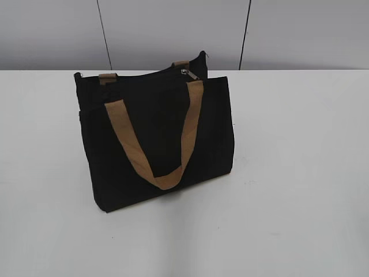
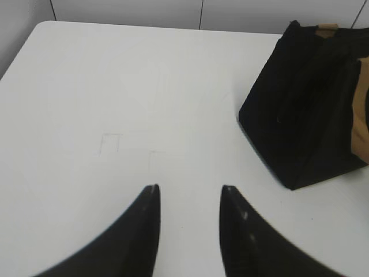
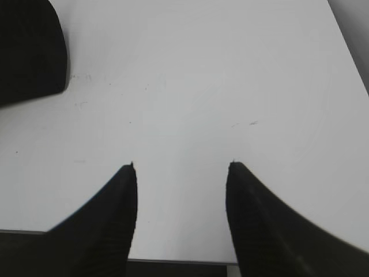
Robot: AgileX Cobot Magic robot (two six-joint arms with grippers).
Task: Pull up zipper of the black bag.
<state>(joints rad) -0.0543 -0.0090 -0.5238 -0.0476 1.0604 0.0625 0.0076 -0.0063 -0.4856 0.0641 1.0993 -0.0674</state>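
Black bag (image 1: 155, 144) upright on table (image 1: 300, 173), contents hidden, zipper (image 1: 188, 73) at top; L tool (image 2: 189, 190) & R tool (image 3: 181, 167) both part open, empty.

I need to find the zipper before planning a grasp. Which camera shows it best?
The exterior view: the zipper shows as a small silver piece at the top edge of the black bag. The left wrist view shows only the bag's side; the right wrist view only a dark corner, no zipper.

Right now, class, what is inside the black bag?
Nothing inside shows. The bag stands upright on the table, its black walls covering the interior. Only the zipper along the top edge and the tan handle down the front are visible.
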